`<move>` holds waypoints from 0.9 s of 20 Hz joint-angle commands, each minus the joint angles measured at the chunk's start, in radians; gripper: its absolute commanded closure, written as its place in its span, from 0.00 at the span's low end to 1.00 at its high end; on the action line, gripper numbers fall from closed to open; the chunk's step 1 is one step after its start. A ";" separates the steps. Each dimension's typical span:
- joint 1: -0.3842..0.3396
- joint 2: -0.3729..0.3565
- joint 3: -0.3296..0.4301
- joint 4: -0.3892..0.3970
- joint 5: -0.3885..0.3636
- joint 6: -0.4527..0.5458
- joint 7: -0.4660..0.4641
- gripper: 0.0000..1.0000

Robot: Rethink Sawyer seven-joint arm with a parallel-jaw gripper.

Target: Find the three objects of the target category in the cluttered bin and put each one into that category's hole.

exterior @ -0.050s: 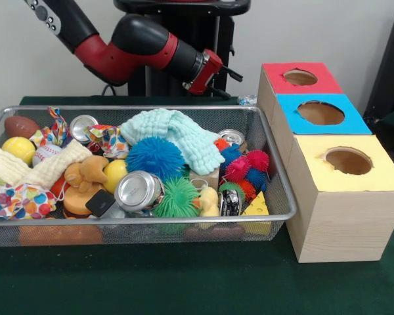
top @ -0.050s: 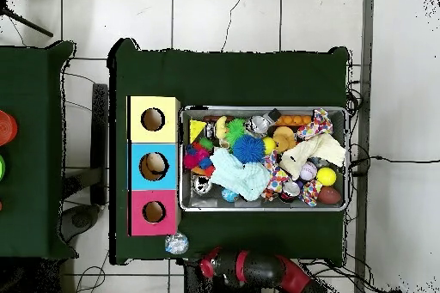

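Three holed boxes (exterior @ -0.050s: pixel 328 164) flank one mesh bin (exterior @ -0.050s: pixel 276 170) whose clutter half-hides several cans (exterior @ -0.050s: pixel 138 190); gripper (exterior @ -0.050s: pixel 233 75) low, jaws' state unclear.

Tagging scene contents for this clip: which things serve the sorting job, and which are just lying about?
Job: wire bin and its clutter; red box, blue box, yellow box, each with a hole; gripper. Target category not shown.
Lying about: small shiny ball beside the red box; red object on the side table.
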 commanded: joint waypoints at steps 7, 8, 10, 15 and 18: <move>-0.070 0.111 -0.058 -0.220 0.018 -0.220 0.084 0.00; -0.072 0.114 -0.060 -0.220 0.020 -0.234 0.096 0.00; -0.082 0.126 -0.067 -0.221 0.019 -0.265 0.115 0.00; -0.113 0.166 -0.092 -0.227 0.025 -0.325 0.150 0.00; -0.122 0.174 -0.106 -0.221 0.032 -0.359 0.178 0.00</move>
